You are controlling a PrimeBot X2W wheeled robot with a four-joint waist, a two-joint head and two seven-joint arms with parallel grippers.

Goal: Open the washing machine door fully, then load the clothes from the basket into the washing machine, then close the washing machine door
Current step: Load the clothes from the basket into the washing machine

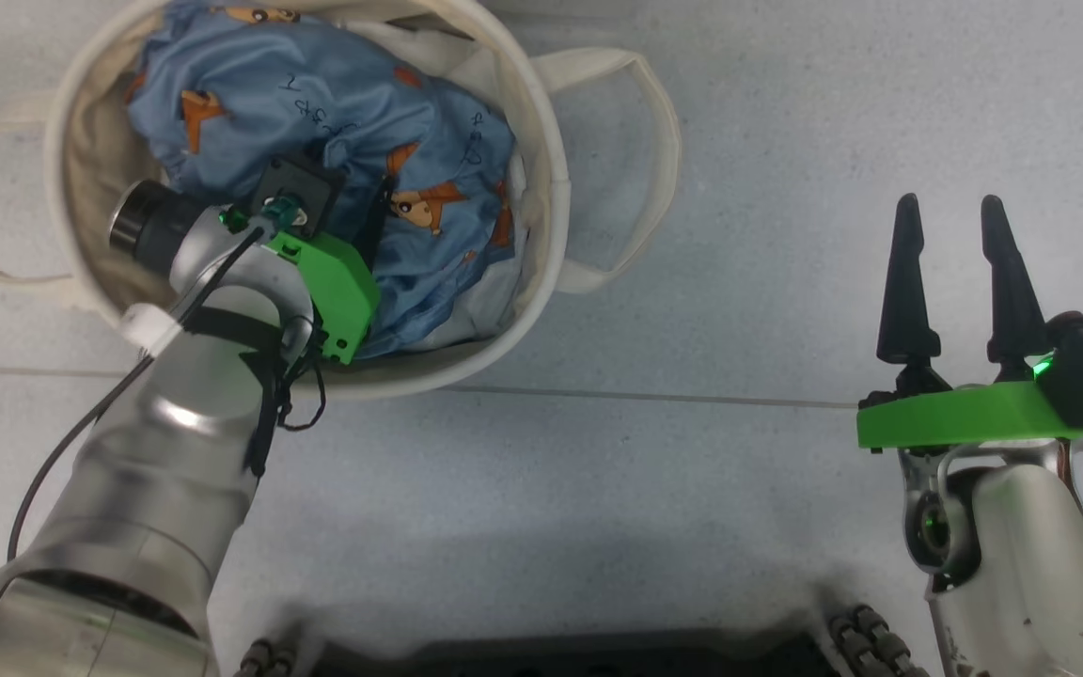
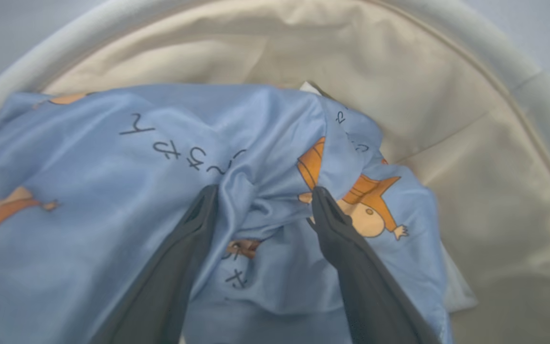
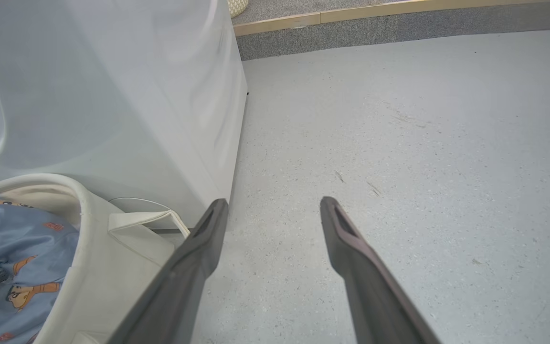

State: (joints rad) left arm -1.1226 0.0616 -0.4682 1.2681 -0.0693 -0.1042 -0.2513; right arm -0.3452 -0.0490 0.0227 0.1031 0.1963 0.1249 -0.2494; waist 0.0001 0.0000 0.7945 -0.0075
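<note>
Our left gripper [image 2: 262, 193], spread wide, straddles bear-print clothes [image 2: 89, 191] in the basket [image 2: 447, 119]; our right gripper [image 1: 949, 203] hangs equally wide.

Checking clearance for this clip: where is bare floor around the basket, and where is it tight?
Bare floor lies between the basket and the right gripper, and beside the washing machine. Crowded inside the basket: clothes bunch around the left gripper.
</note>
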